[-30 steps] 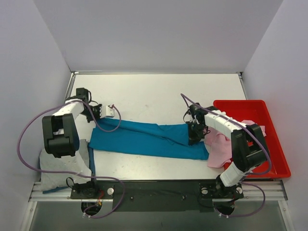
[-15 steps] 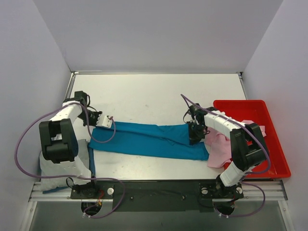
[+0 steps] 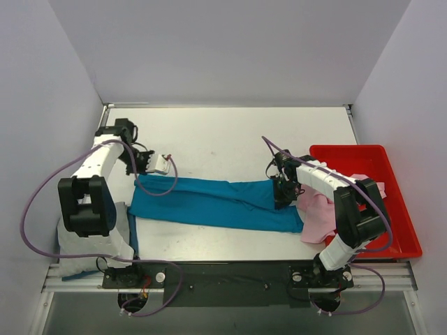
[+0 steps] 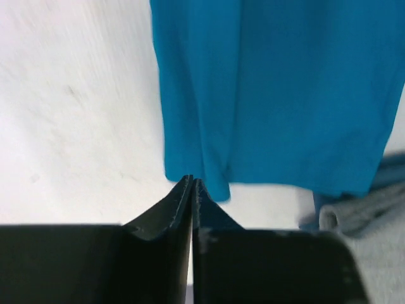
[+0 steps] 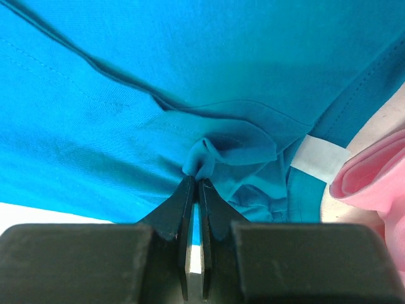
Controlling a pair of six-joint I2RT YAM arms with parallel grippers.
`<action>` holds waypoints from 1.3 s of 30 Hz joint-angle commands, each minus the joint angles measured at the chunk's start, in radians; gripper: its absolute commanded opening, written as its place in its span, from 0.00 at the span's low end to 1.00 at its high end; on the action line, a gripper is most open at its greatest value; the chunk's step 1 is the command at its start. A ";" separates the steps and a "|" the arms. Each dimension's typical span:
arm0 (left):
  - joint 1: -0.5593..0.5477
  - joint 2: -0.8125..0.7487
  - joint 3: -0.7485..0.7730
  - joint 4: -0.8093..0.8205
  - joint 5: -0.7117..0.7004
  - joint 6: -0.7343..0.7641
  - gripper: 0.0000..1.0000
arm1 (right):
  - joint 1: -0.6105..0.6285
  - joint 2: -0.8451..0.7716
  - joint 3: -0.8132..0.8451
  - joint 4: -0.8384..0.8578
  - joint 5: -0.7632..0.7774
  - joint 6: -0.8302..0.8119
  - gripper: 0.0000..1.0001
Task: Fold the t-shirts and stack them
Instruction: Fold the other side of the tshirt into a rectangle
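left gripper (image 4: 192, 183) closed, empty, just beside teal t-shirt (image 3: 209, 202) hem | right gripper (image 5: 195, 182) low, pinching its fold

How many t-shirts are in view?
4: a teal-blue cloth t-shirt, centre; a pale pink cloth t-shirt over the left rim of the red plastic tray; a light grey cloth t-shirt, near-left; a blue cloth t-shirt, partly showing under the light grey one. Others may be hidden.

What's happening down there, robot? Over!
Left gripper shut, empty, just off the teal t-shirt. Right gripper shut, pinching its other end. Shirt lies stretched long on table. Pink t-shirt crowds that end.
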 commanded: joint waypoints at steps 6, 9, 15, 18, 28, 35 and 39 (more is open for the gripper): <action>-0.209 0.022 -0.129 0.457 0.017 -0.631 0.00 | 0.008 -0.030 -0.027 -0.012 0.010 -0.012 0.00; -0.212 0.063 -0.157 0.490 -0.020 -0.627 0.00 | 0.008 -0.042 -0.037 0.000 0.005 -0.004 0.00; -0.195 -0.003 -0.230 0.412 0.036 -0.500 0.00 | 0.008 -0.059 -0.056 0.002 0.021 0.003 0.00; -0.165 -0.034 -0.261 0.365 0.055 -0.438 0.00 | 0.008 -0.061 -0.062 0.006 0.022 0.005 0.00; -0.117 -0.081 -0.332 0.275 -0.013 -0.282 0.00 | 0.008 -0.074 -0.074 0.000 0.022 -0.003 0.00; -0.198 -0.080 -0.112 0.167 0.177 -0.430 0.00 | 0.038 -0.145 -0.042 -0.050 0.038 -0.029 0.00; -0.311 -0.064 -0.080 0.249 0.216 -0.630 0.00 | 0.066 -0.182 -0.027 -0.073 0.030 -0.058 0.00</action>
